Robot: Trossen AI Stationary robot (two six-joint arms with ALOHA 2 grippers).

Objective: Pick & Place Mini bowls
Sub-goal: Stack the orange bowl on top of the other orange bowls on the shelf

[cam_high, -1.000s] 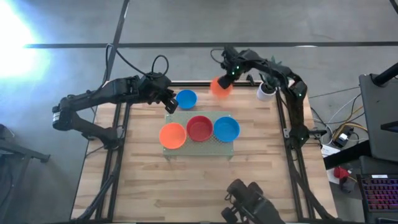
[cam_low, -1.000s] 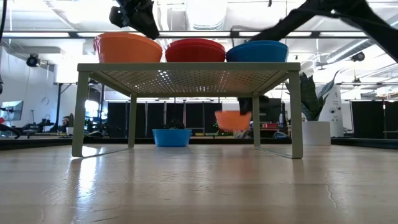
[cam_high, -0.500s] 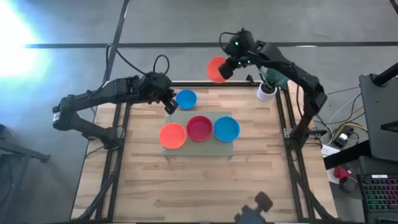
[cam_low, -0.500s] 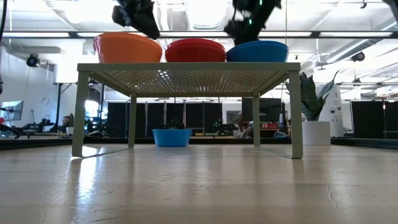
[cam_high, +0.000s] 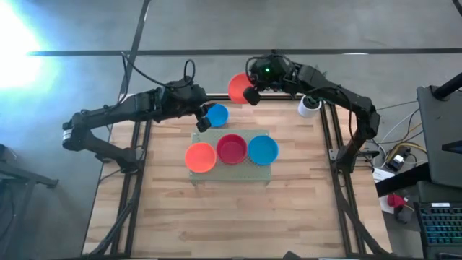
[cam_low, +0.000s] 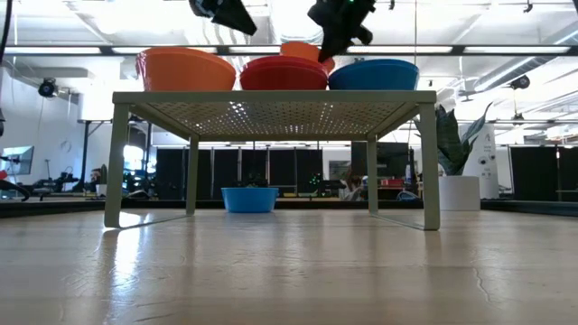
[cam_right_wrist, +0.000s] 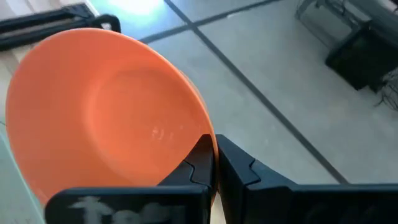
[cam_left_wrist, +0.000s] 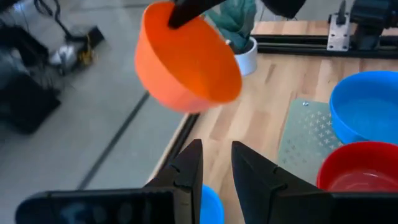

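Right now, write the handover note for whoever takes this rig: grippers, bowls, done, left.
Right gripper: shut on the rim of an orange bowl, held in the air past the table's far edge.
Left gripper: open, empty, above the loose blue bowl on the table.
Done: orange, red and blue bowls sit in a row on the green mat stand.
Left: place the held orange bowl, then the loose blue one.

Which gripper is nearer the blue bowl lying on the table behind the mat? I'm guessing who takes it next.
Left. The left gripper hovers high above the blue bowl. The right gripper is farther back, shut on an orange bowl beyond the table's edge.
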